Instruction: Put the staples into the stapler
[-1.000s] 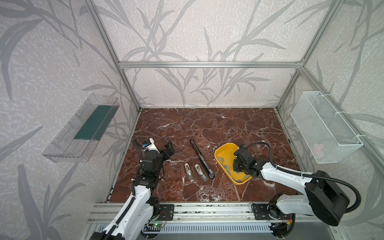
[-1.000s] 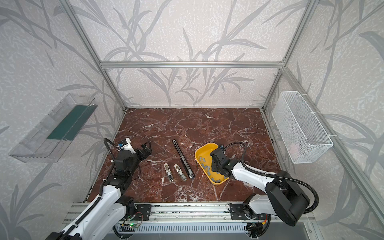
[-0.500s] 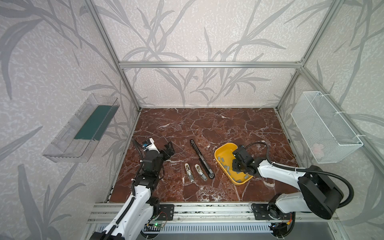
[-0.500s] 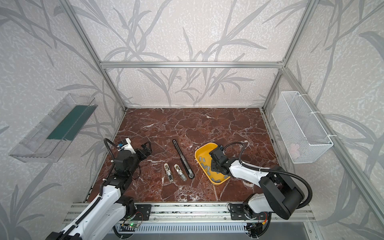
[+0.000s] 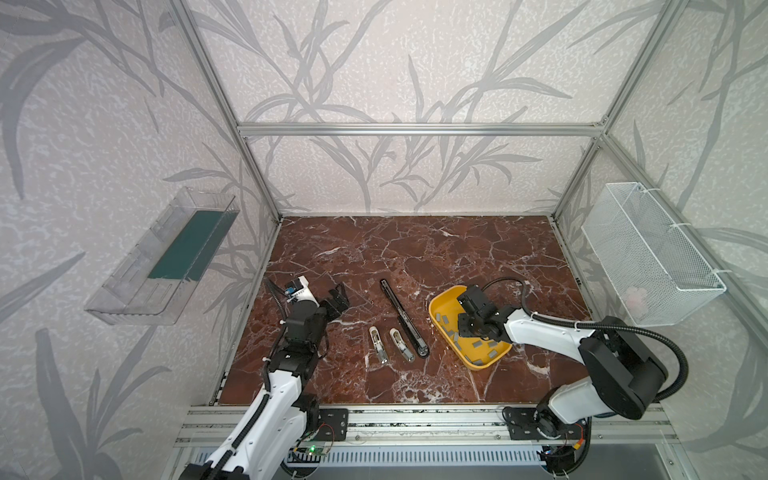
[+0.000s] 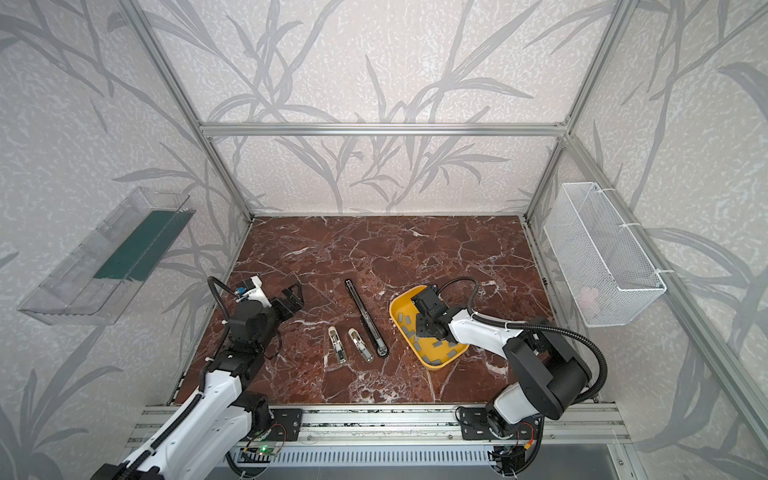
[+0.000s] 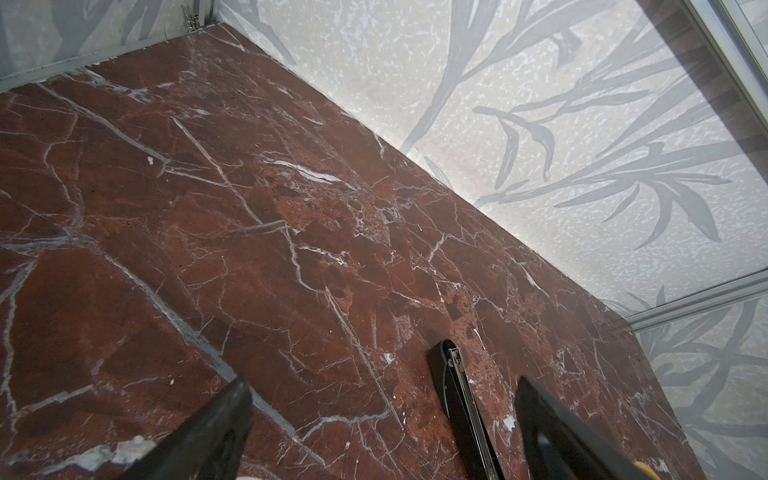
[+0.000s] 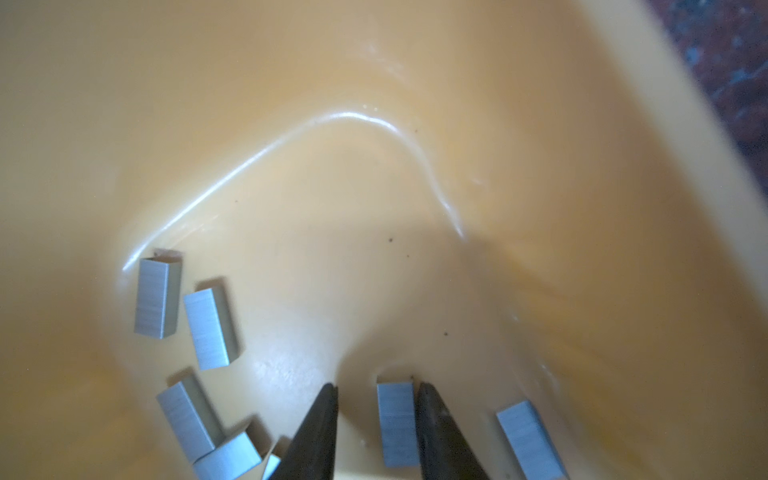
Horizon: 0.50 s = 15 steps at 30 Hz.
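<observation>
Right fingers (image 8: 320, 436) stand narrowly apart astride a staple block (image 8: 397, 419) in the yellow tray (image 8: 374, 187); left fingers (image 7: 208, 436) gape wide, empty.

Long slim black stapler (image 5: 402, 318) (image 6: 365, 319), flat on the red-brown marble tabletop (image 5: 374, 257), slanted, near end further right than far end. Shows a thin metal strip along its length in the left wrist view. Short grey staples (image 8: 205, 328) in small blocks, scattered loose inside the yellow tray (image 5: 444, 301) near the stapler's right side.
</observation>
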Motion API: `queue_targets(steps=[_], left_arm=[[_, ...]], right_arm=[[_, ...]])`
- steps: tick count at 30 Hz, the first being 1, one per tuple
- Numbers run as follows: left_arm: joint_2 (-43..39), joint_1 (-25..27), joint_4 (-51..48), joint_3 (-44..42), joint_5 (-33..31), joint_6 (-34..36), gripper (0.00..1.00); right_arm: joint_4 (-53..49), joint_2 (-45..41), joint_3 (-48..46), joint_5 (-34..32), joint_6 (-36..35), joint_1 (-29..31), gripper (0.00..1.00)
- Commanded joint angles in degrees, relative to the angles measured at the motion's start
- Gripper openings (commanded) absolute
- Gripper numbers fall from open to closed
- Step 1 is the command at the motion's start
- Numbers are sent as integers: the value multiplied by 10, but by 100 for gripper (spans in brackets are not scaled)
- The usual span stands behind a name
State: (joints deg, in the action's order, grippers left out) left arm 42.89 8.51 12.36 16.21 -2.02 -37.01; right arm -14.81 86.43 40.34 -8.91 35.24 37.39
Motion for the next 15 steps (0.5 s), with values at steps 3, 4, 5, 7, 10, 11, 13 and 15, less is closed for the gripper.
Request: queue_targets(steps=[3, 4, 5, 7, 10, 11, 13, 15], left_arm=[[0, 1, 2, 11, -10, 1, 98], [0, 2, 2, 11, -10, 1, 98], [0, 1, 1, 11, -10, 1, 98], [0, 1, 2, 11, -10, 1, 98], [0, 1, 2, 11, -8, 1, 98], [0, 1, 2, 11, -8, 1, 98], [0, 1, 2, 11, -9, 1, 98], [-1, 1, 1, 12, -9, 1, 98]], right_arm=[[-52, 14, 13, -3, -18, -3, 33], [-54, 12, 12, -4, -19, -3, 32], [-56, 10, 12, -5, -21, -3, 32], [-54, 6, 9, -8, -23, -3, 31], [-56, 11, 10, -6, -25, -3, 28], [-57, 15, 12, -5, -25, -2, 26], [-60, 27, 18, 0, -26, -2, 25], [-64, 37, 24, 3, -27, -2, 24]])
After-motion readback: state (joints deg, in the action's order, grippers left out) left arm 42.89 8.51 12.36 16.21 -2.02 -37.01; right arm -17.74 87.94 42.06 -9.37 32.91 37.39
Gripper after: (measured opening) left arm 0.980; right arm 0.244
